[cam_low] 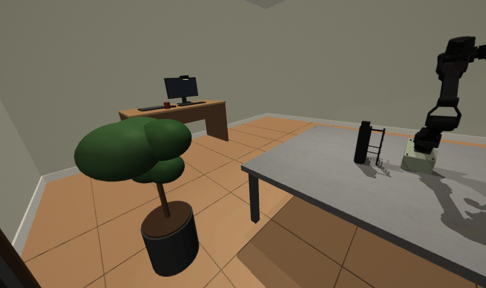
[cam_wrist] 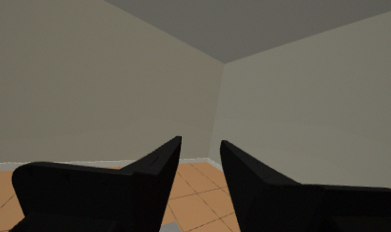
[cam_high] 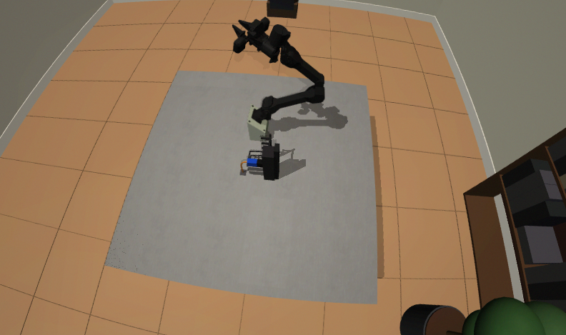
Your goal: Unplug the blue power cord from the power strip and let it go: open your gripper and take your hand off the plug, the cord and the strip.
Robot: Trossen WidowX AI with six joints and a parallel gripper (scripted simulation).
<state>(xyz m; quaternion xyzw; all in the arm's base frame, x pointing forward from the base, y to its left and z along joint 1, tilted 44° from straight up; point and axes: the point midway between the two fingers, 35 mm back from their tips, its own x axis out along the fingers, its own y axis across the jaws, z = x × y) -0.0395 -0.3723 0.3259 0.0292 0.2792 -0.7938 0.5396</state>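
Observation:
The black power strip (cam_high: 271, 164) (cam_low: 362, 144) stands upright on the grey table, with a thin black frame at one side. The blue plug (cam_high: 252, 162) is at the strip's left side in the top view, a short black part between them. A thin orange cord (cam_high: 241, 165) curves down from it to a small grey piece. Plug and cord are hidden in the exterior view. My gripper (cam_high: 236, 23) (cam_wrist: 200, 143) is partly open and empty, beyond the table's back edge in the top view, far from plug, cord and strip. Its fingertips stand apart in the wrist view.
The arm's pale green base (cam_high: 257, 130) (cam_low: 419, 159) sits on the grey table (cam_high: 200, 231) (cam_low: 304, 163), close to the strip. The arm bends out to the right and back over the far edge in the top view. A potted plant (cam_low: 132, 150), a desk and a shelf stand away from the table.

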